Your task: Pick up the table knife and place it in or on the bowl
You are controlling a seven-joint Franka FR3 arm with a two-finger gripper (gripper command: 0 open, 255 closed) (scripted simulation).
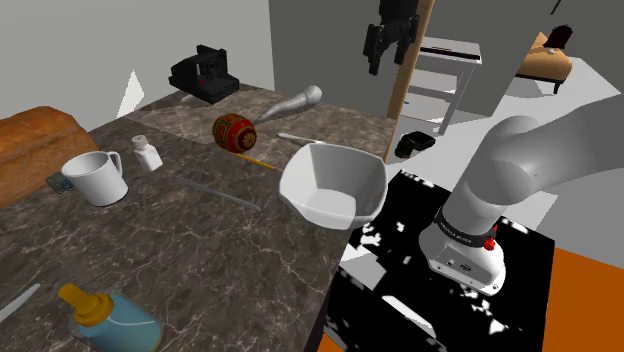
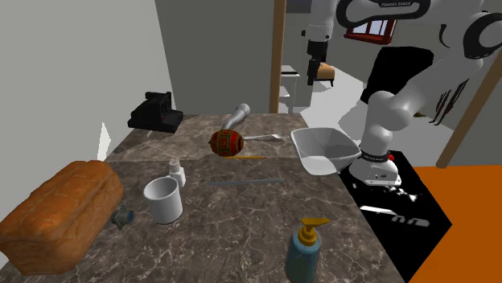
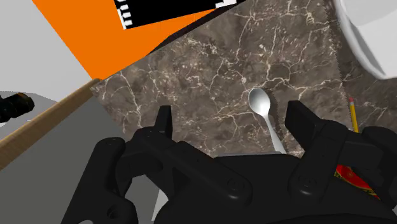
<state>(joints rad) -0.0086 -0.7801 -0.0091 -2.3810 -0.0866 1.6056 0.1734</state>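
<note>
The table knife (image 1: 224, 194) is a thin grey blade lying flat on the dark marble table (image 1: 250, 260), between the white mug and the bowl; it also appears in the second exterior view (image 2: 241, 182). The white bowl (image 1: 335, 185) (image 2: 323, 149) stands empty at the table edge nearest the robot's stand. My black gripper (image 1: 385, 58) (image 2: 310, 76) hangs high above the far end of the table, well away from the knife. In the wrist view the gripper (image 3: 232, 121) is open with nothing between its fingers, over a spoon (image 3: 261, 102), with the bowl's rim (image 3: 375, 38) off to one side.
A red painted ball (image 1: 232, 131), a pencil (image 1: 255, 160), a spoon (image 1: 300, 137) and a grey handle-shaped piece (image 1: 295, 100) lie beyond the knife. A white mug (image 1: 98, 178), a shaker (image 1: 147, 153), a bread loaf (image 1: 35, 140), a black camera (image 1: 203, 73) and a blue pump bottle (image 1: 110, 318) are also on the table.
</note>
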